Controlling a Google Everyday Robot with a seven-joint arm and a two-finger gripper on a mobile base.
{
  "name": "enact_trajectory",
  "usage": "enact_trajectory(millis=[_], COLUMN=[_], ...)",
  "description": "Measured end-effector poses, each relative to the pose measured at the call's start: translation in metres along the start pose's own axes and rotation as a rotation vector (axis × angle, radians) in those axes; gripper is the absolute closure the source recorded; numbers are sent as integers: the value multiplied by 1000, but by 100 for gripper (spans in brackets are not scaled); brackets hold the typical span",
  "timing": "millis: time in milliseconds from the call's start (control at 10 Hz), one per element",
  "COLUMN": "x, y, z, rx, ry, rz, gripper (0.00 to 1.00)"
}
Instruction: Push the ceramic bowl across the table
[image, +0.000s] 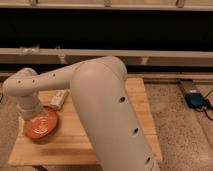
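Reaching to the table's (75, 142) 8 o'clock corner, the gripper (31, 121) sits at the ceramic bowl's (46, 129) 10 o'clock rim, its grip impossible to tell, apparently mid-push; next likely needs steady pressure toward 3 o'clock.

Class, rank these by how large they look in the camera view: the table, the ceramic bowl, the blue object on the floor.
Largest: table, though the arm hides part of it.
Then: ceramic bowl.
Smallest: blue object, on the floor at right.
The claw is at the bowl's left edge.
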Motion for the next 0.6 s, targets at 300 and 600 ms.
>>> enact_trajectory(millis=[300, 600], x=[-1, -10], y=[-1, 2], z=[0, 29], rx=[-3, -54], ry=[0, 62], rz=[2, -24], gripper=[20, 20])
